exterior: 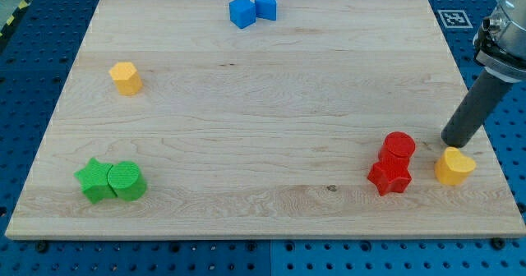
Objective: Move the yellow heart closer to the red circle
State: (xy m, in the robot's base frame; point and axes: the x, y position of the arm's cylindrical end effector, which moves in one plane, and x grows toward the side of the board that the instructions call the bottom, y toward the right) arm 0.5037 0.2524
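Note:
The yellow heart (pixel 454 166) lies near the board's lower right corner. The red circle (pixel 399 146) stands a short way to its left, touching a red star-shaped block (pixel 389 177) just below it. My tip (pixel 451 142) is at the end of the dark rod that comes down from the view's upper right. It rests just above the yellow heart, close to or touching its top edge, and right of the red circle.
A yellow hexagon-like block (pixel 126 77) lies at the upper left. Two blue blocks (pixel 252 10) sit together at the top edge. A green star (pixel 95 180) and a green circle (pixel 126 180) touch at the lower left. The wooden board (pixel 263 103) ends close to the heart's right.

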